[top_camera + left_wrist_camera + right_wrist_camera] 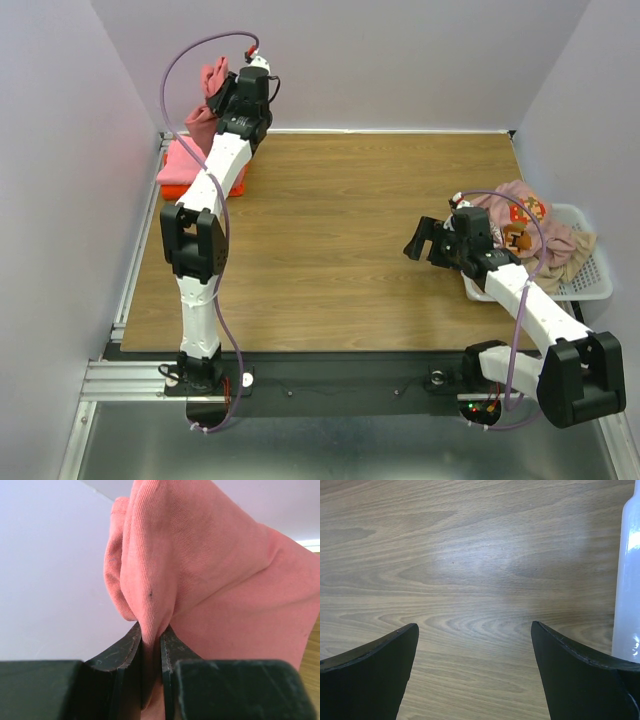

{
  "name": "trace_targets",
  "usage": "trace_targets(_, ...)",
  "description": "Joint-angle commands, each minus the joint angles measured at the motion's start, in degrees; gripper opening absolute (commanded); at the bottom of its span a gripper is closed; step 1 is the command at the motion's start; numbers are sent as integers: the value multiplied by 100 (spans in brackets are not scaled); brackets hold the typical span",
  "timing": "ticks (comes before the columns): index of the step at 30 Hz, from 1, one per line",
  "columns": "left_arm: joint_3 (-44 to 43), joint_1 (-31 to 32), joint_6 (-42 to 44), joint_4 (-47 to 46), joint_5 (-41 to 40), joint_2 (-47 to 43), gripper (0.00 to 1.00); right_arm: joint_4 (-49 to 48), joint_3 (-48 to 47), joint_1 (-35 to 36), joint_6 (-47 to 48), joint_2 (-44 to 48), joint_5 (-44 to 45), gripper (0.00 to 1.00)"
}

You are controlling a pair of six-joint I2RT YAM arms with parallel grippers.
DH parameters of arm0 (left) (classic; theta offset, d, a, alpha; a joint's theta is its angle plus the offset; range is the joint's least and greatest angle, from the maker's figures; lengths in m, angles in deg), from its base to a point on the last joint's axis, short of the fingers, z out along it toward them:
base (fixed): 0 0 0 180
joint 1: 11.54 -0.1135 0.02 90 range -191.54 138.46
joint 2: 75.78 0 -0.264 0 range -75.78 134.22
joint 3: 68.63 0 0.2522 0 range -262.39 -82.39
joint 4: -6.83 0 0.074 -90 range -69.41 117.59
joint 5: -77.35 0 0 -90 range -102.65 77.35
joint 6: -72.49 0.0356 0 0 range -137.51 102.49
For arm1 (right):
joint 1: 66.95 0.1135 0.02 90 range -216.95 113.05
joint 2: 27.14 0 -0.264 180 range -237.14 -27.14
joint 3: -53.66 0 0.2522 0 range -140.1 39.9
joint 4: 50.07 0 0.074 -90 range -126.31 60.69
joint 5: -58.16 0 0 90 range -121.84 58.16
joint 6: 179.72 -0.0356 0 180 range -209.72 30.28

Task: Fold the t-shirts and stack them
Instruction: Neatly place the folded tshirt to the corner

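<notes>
My left gripper [151,630] had its jaws pinched narrow on a fold of the rose-red t-shirt [210,570], raised at the ten o'clock corner of the table [470,555] above the pile [180,160] resting on the orange shirt [175,190]. My right gripper [474,625] stood wide and empty over bare wood near three o'clock, beside the basket [590,285] of unfolded shirts [540,235]. I judged this the stacking step. Next I needed to lower the shirt squarely and let go without dragging it.
</notes>
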Motion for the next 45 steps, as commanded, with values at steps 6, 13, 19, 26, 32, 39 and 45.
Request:
trace_targets(6,286,-177,151,-477,136,-372,0,-189,14,-15,-38,-8,201,100)
trace_targets(13,199,-519,151,-617,215,49,0,-181,-21,-15,-30,-122,315,100)
trace_targets(19,207,-801,222,-819,540,269,0,-181,-21,-15,-3,-140,438,100)
trace_targets(26,59,-1029,143,-899,699,655,8,-181,-91,-15,14,-245,570,100)
trace_targets(32,-276,-1328,-515,-469,874,727,98,-172,-100,-15,14,-289,728,100)
trace_targets(39,-144,-1390,-1350,-126,1365,86,98,-172,-100,-15,-12,-272,693,100)
trace_targets(45,180,-1373,-2728,243,2876,-704,98,-172,-74,-15,-47,-44,535,100)
